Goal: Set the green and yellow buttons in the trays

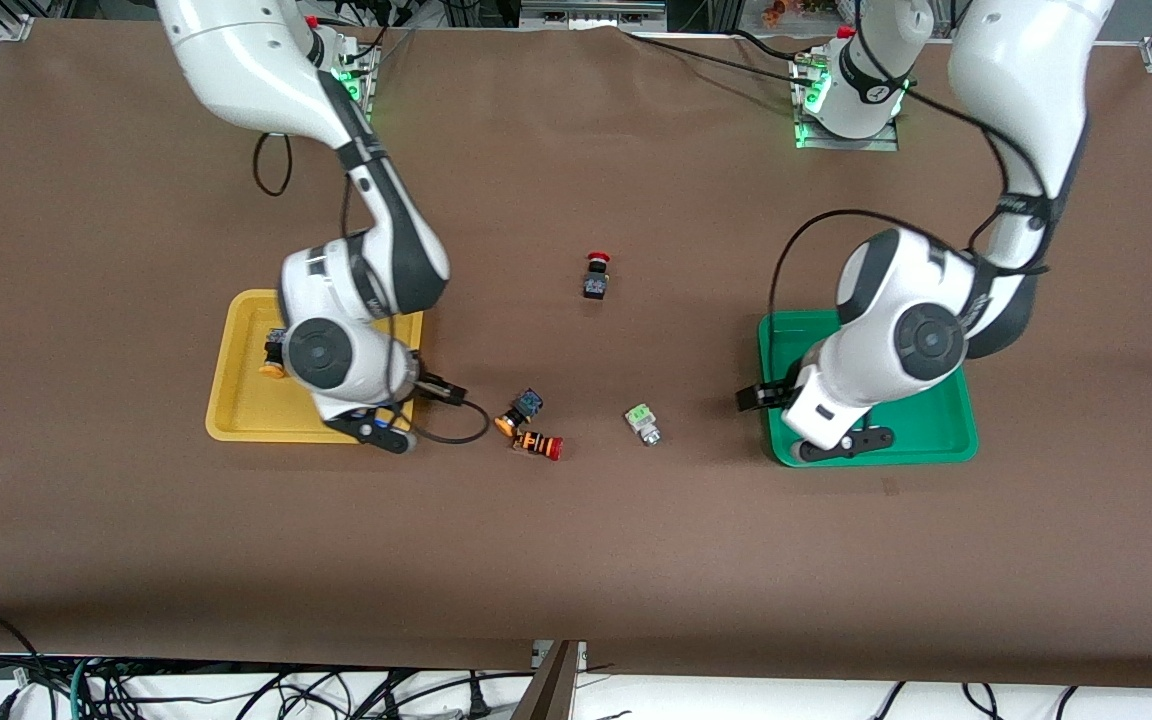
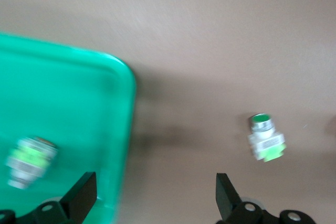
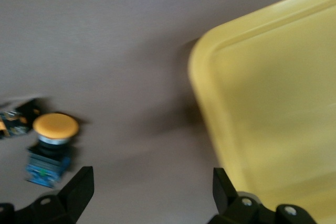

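Front view: both grippers empty, jaws apart; left gripper (image 1: 841,443) should centre over lower-middle green round-capped button (image 1: 643,422) before closing; right gripper (image 1: 381,432) is moving too.

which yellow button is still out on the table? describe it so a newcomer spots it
Start at the yellow tray and look toward the green tray. The yellow button lies on the brown mat there: round orange-yellow cap, black-blue body. The button touching it has a red cap and orange stripes.

One button (image 2: 29,161) in tray (image 2: 63,93); another (image 1: 643,422) on table (image 1: 576,540) beside it.
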Robot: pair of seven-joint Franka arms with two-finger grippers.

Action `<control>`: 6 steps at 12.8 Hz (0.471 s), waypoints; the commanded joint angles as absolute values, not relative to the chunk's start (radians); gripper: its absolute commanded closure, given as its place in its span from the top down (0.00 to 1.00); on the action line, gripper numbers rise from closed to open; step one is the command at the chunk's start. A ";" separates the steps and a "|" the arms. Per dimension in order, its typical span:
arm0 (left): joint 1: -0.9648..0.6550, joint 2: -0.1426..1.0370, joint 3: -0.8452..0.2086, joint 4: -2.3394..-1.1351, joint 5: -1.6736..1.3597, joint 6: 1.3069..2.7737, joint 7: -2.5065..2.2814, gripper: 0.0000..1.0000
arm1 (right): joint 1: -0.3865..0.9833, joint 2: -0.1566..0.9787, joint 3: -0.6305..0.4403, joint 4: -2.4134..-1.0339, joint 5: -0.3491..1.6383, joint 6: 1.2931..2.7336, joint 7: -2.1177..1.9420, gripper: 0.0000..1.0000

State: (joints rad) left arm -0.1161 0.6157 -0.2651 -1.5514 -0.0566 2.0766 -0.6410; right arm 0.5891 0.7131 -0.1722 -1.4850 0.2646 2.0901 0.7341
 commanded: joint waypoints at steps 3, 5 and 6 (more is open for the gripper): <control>-0.248 0.859 -0.261 -1.295 -0.083 2.071 -1.103 1.00 | 0.675 0.807 -0.170 -1.457 0.288 2.282 0.928 1.00; -0.290 0.920 -0.261 -1.232 -0.083 2.072 -1.230 1.00 | 0.695 0.818 -0.161 -1.457 0.288 2.296 0.948 1.00; -0.305 0.928 -0.258 -1.229 -0.080 2.085 -1.242 1.00 | 0.710 0.824 -0.160 -1.457 0.288 2.304 0.962 1.00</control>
